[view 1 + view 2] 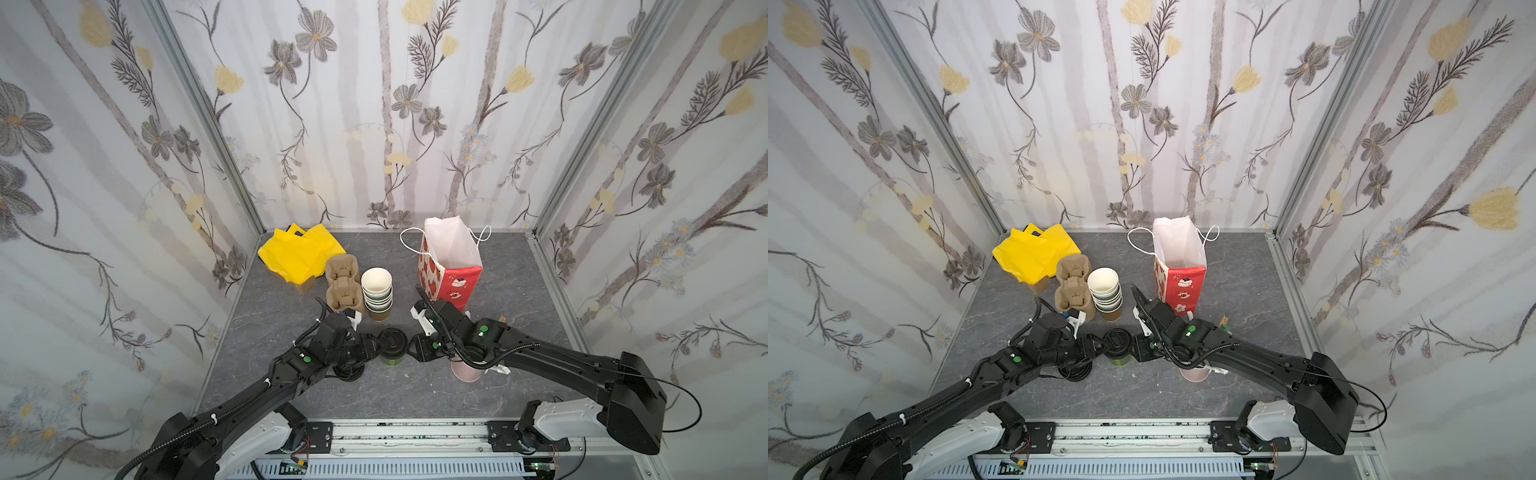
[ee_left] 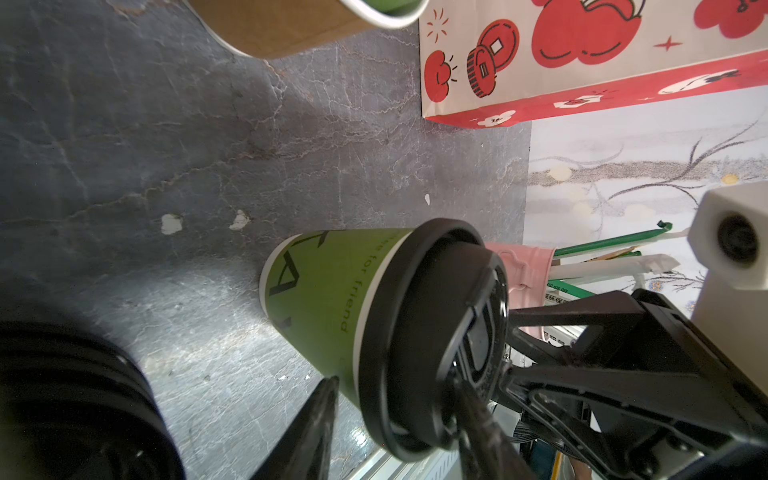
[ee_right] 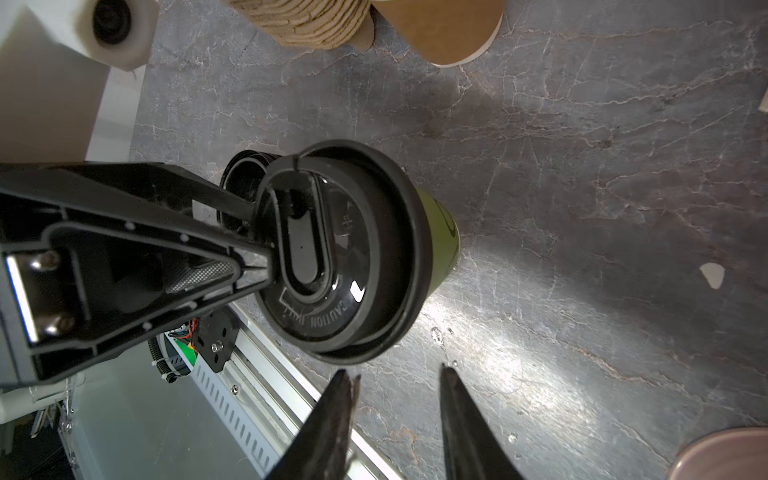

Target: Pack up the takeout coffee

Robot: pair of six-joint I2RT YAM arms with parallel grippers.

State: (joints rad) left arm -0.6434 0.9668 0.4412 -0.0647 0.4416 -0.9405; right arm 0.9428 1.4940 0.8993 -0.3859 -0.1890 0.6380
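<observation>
Takeout coffee (image 1: 392, 347) is noted at lower centre in both top views. It stands upright on the grey table (image 1: 519, 291), long axis vertical, with the sip lid (image 3: 332, 249) in place. It is bracketed by both arms: left gripper (image 2: 395, 382) from frame left, right gripper (image 3: 395, 370) from frame right.

Left gripper: the jaws are stacked along the cup's axis. One finger is laid across the lid top, the other against the green wall under the rim. It is judged clamped on the lid edge.

Right gripper: the jaws are apart with nothing between them. In the right wrist view the lid is seen just beyond the tips, untouched.

Deciding relation: the gift bag (image 1: 453, 286) stands above and to the right of the cup in the top views, mouth open upward, nearer the right arm. A lift clear of the bag's rim, then a vertical lowering, is judged necessary.

Containers:
- Gift bag: white interior, nothing seen inside as far as is visible.
- Pink tub (image 2: 523, 262): partly hidden under the right arm, holding green and white sticks.
- Nested cups (image 1: 376, 286): lidless, just beside the pulp carriers (image 1: 343, 286).
- Loose lids (image 1: 351, 374): seen under the left arm.
</observation>
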